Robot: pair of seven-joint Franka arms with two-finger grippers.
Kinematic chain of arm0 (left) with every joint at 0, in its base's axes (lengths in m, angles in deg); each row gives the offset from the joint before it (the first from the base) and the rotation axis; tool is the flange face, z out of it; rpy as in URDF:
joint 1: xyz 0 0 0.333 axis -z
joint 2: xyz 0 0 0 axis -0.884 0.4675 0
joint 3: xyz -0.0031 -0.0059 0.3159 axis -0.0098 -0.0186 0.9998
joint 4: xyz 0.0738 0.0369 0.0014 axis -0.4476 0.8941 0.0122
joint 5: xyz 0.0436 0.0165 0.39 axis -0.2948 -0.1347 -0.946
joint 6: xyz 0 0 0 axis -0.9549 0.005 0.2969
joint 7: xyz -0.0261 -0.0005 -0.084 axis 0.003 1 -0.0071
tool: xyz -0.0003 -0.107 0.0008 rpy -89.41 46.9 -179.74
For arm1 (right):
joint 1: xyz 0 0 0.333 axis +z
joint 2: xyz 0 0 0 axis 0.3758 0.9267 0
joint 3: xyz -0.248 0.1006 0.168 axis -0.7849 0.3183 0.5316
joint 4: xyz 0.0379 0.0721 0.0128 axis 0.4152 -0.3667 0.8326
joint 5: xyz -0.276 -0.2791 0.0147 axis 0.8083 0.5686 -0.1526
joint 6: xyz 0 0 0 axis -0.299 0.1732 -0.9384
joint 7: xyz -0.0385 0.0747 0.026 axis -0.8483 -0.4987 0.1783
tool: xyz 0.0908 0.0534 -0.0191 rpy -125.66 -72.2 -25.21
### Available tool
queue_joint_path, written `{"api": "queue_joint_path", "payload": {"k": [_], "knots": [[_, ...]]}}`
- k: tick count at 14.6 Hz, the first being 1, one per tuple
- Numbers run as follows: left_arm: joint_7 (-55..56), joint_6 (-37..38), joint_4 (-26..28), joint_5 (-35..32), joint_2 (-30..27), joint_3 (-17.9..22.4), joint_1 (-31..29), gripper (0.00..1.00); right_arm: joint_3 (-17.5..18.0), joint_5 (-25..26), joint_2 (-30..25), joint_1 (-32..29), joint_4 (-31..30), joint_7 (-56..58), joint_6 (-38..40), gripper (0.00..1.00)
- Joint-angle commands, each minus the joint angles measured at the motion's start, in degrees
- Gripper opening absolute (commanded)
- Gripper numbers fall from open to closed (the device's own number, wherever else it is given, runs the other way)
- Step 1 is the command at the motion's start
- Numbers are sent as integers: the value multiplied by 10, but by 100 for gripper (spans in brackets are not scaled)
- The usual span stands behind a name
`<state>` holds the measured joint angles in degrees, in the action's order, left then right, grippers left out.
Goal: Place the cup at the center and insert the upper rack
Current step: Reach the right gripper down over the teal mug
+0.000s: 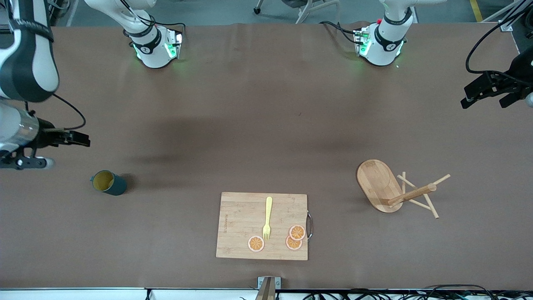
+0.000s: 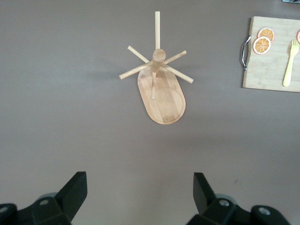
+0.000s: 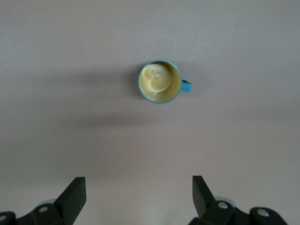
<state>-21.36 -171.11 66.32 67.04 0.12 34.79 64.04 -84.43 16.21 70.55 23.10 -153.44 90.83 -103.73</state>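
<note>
The cup (image 1: pixel 109 183) is seen upright on the table toward the right arm's end, well apart from the cutting board (image 1: pixel 243 225). The right gripper (image 3: pixel 138 199) is held raised with fingers spread wide and nothing between them; the cup is not touched. The upper rack (image 1: pixel 393 188) is found standing near the left arm's end. The left gripper (image 2: pixel 139 197) is likewise parted, empty, clear of the rack.
</note>
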Motion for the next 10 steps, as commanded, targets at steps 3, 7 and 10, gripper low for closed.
{"api": "queue_joint_path", "payload": {"k": [3,7,10], "knots": [[7,3,-2,-7,-3,-3,2,100,-3,0,65,13,13,-10,-35,100],[7,3,-2,-7,-3,-4,4,100,-2,-4,131,13,12,-11,-120,100],[7,3,-2,-8,-3,-3,4,100,-2,-6,162,19,13,-10,-140,100]]}}
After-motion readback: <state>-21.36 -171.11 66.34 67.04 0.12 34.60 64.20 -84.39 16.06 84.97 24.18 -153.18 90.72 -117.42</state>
